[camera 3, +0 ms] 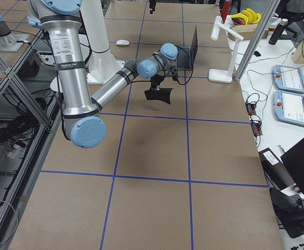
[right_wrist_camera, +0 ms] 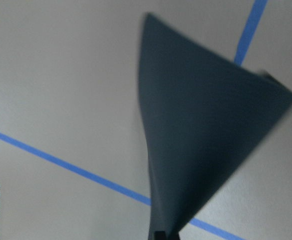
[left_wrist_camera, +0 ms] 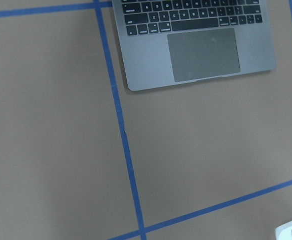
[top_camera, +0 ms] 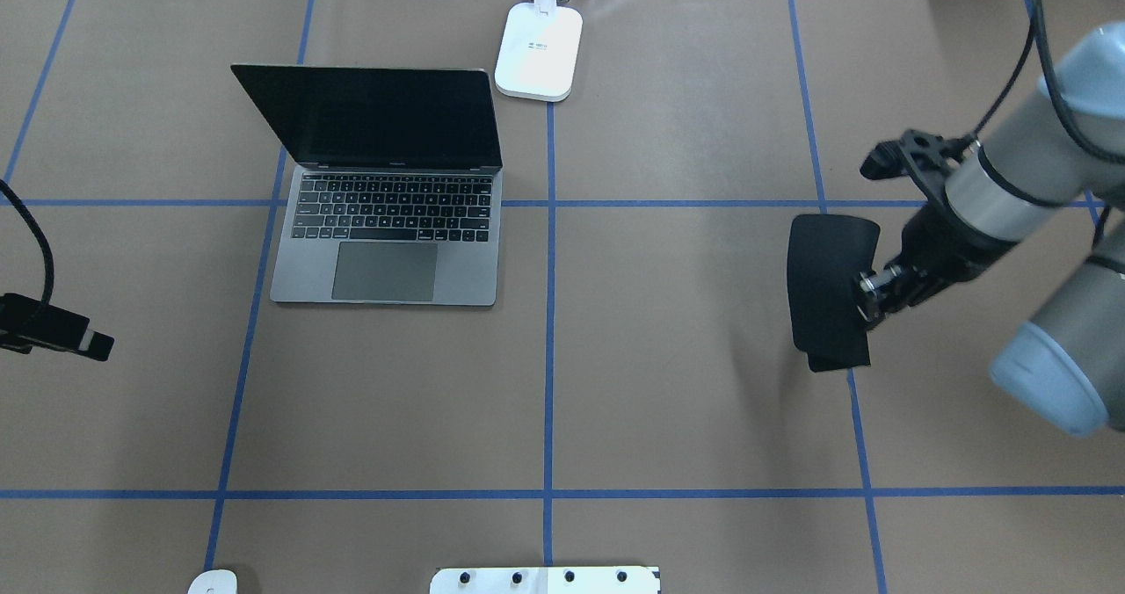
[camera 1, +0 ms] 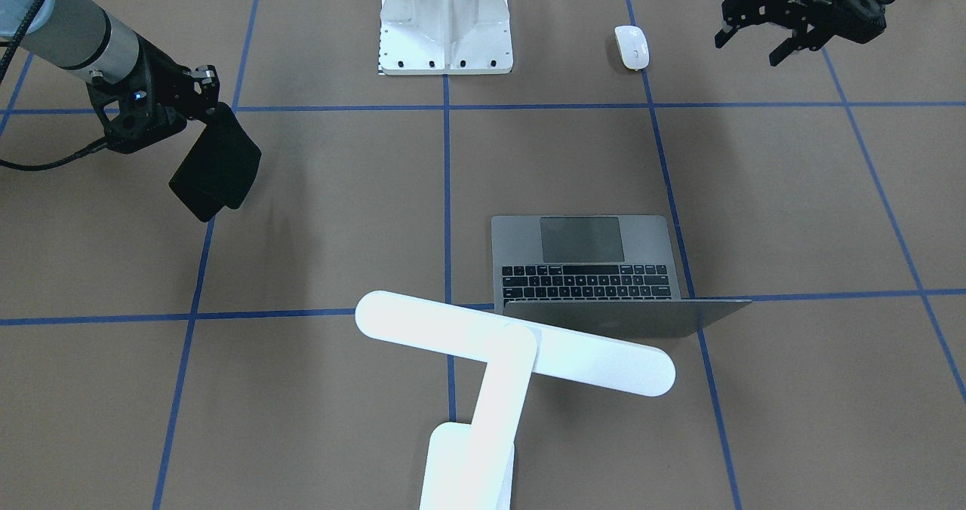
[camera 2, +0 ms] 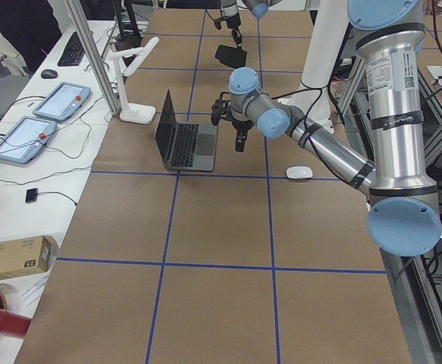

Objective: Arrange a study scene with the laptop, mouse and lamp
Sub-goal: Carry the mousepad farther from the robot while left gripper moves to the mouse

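The laptop [camera 1: 589, 265] stands open on the table, screen dark in the overhead view [top_camera: 387, 242]. The white lamp [camera 1: 513, 344] stands beside it, with its base [top_camera: 539, 49] at the far edge and its bar head near the lid. The white mouse [camera 1: 632, 46] lies near the robot's side, also at the overhead view's bottom edge [top_camera: 213, 583]. My right gripper [top_camera: 866, 300] is shut on a black pad [top_camera: 831, 291] and holds it tilted above the table, far from the laptop. My left gripper [camera 1: 749, 50] is open and empty, in the air near the mouse.
A white bolted pedestal [camera 1: 445, 23] stands at the robot's side, mid-table. Blue tape lines grid the brown table. Tablets, a keyboard and cables lie on a side bench beyond the lamp [camera 2: 133, 68].
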{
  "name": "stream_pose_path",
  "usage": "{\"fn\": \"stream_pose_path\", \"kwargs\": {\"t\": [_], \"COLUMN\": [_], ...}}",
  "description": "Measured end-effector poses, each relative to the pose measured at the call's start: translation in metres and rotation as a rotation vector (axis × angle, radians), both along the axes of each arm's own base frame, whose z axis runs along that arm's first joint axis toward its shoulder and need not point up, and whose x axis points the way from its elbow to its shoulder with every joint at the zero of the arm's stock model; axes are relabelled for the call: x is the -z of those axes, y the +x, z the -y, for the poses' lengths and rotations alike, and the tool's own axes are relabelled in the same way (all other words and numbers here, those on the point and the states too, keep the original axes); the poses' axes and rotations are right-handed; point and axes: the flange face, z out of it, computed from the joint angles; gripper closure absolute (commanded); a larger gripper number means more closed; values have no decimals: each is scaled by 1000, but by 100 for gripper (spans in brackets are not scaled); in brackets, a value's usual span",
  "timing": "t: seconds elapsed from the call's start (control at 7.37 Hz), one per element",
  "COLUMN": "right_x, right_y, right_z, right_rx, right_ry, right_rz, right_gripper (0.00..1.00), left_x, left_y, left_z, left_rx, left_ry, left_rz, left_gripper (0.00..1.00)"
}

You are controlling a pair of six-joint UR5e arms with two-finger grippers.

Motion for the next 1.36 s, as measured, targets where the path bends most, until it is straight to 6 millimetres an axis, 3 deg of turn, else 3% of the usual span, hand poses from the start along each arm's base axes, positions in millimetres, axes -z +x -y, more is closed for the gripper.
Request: {"fn": "stream_pose_path", "kwargs": {"t": [0.27,0.68,1.09,1.36], "right_x": [42,72,102,125], "right_y": [-4,-15,-38,-54], "right_z": [57,124,175,199], "right_rx": [-3,0,18,25], "right_ry": [15,47,65,61], "right_rz": [-28,-31,-36,-43], "right_gripper": [87,87,87,87], "left_x": [-8,-28,-33,-36], "left_y": [22,43,103,124], "left_z": [-14,-50,-100,-125], "left_rx": [26,9,-79,-109], "left_ry": [-73,-147,-173,-210], "left_rz": [38,38,96,127], "left_gripper": [0,0,1,1]}}
